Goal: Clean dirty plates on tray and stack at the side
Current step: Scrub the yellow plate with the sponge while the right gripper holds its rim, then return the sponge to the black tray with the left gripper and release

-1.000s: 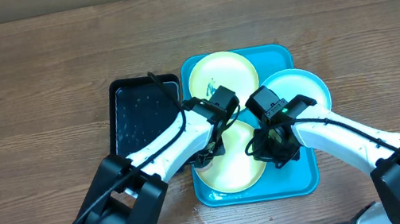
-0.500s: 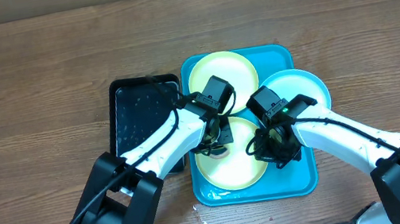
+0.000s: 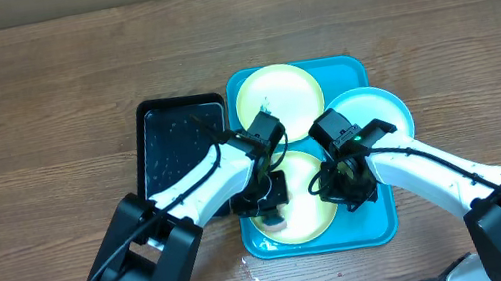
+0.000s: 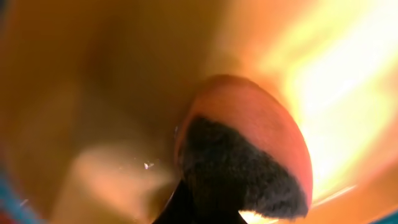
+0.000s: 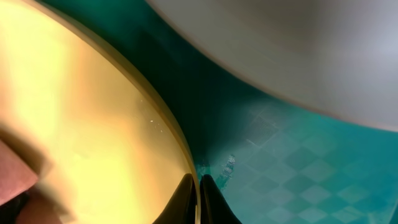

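The turquoise tray [image 3: 385, 225] holds three plates. A yellow-green plate [image 3: 276, 96] lies at the back and a light-blue-rimmed plate [image 3: 376, 105] leans over the right edge. A second yellow-green plate [image 3: 311, 214] lies at the front. My left gripper [image 3: 268, 201] is shut on a pink scrubber with a dark fuzzy face [image 4: 249, 155] and presses it on the front plate's left part [image 4: 93, 74]. My right gripper [image 3: 344, 186] is shut on that plate's right rim, which runs between the fingers in the right wrist view [image 5: 198, 186].
A black rectangular tray [image 3: 170, 138] lies against the turquoise tray's left side. Brown wooden table [image 3: 25, 116] surrounds both. The blue-rimmed plate's underside [image 5: 280, 50] hangs over the tray floor [image 5: 298, 162] near my right gripper.
My left gripper has slid the scrubber from the front plate's left part toward its near left. The right gripper and the plates have stayed put.
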